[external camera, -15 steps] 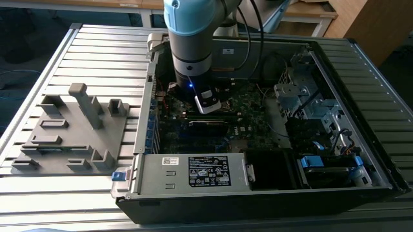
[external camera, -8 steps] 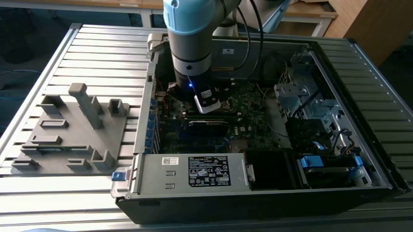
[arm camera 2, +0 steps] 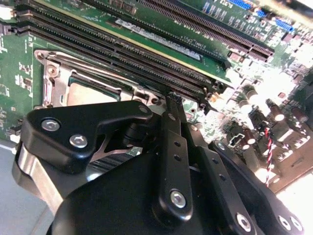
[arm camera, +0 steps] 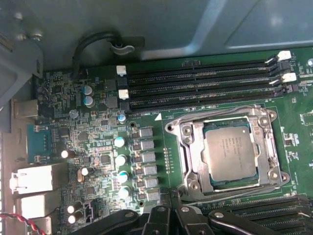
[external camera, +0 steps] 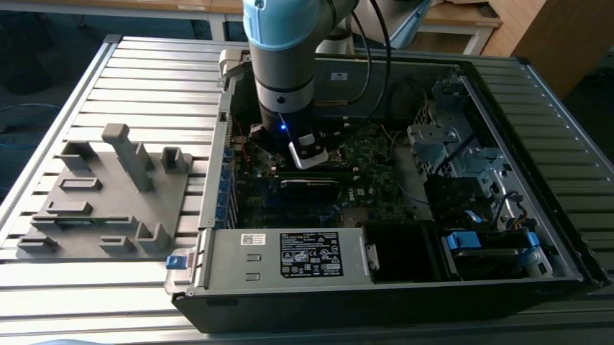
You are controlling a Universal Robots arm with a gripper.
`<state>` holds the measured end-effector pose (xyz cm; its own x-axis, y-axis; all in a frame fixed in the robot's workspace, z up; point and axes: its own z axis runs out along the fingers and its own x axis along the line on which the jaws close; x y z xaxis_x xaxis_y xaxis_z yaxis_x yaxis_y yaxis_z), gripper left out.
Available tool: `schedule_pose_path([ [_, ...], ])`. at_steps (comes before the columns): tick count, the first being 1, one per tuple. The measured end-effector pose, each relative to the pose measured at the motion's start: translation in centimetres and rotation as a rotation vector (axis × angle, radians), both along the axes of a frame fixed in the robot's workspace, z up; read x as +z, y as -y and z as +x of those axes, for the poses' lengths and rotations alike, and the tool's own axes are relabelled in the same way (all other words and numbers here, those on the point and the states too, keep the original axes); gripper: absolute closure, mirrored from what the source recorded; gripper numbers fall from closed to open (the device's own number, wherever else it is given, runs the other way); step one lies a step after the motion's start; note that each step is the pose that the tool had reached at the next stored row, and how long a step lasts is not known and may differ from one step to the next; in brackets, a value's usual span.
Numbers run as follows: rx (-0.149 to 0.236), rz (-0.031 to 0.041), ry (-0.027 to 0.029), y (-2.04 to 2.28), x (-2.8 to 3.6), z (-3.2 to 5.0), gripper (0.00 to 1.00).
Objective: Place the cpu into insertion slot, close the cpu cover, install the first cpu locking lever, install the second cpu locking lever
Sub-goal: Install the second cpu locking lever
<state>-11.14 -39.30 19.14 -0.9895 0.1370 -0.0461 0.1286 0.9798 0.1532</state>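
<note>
The cpu (arm camera: 230, 154), a silver-grey square chip, lies flat in the insertion slot (arm camera: 268, 116) on the green motherboard. The shiny cpu cover (arm camera: 193, 156) is folded down around it, and the chip shows through its window. Thin wire locking levers run along two opposite sides of the socket, one (arm camera: 215, 113) by the memory slots and one (arm camera: 230, 198) on the gripper's side; whether they are latched I cannot tell. My gripper (arm camera: 171, 211) (arm camera 2: 172, 100) is shut with nothing in it, its tip just beside the socket's edge. In the exterior view the gripper (external camera: 307, 154) hangs inside the open computer case.
Long black memory slots (arm camera: 195, 83) run right beside the socket. Capacitors and chokes (arm camera: 120, 159) stand on its other side. The case holds a power supply (external camera: 287, 255) and drive bays (external camera: 461, 158). A grey fixture board (external camera: 106, 194) sits on the table at the exterior view's left.
</note>
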Motion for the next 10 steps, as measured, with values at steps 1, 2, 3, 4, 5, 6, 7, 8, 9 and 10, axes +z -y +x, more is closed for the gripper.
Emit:
schedule_pose_path([
  [1,0.000,-0.0002,0.0000,0.00,0.01,0.00,0.89],
  [2,0.000,-0.0003,-0.0001,0.00,0.03,0.00,0.89],
  [3,0.000,-0.0001,0.0001,-0.01,0.09,0.00,0.89],
  [4,0.000,0.0003,0.0002,-0.01,0.17,0.00,0.89],
  [5,0.000,0.0003,0.0001,-0.01,0.30,-0.01,0.89],
  [6,0.000,0.0000,-0.0004,-0.01,0.48,-0.02,0.89],
  [7,0.000,-0.0001,0.0000,-0.01,0.64,-0.01,0.89],
  [8,0.000,-0.0001,0.0001,-0.01,0.82,-0.01,0.89],
  [9,0.000,-0.0001,0.0000,-0.01,0.97,0.00,0.89],
  [10,0.000,-0.0001,0.0000,-0.01,1.11,0.00,0.89],
])
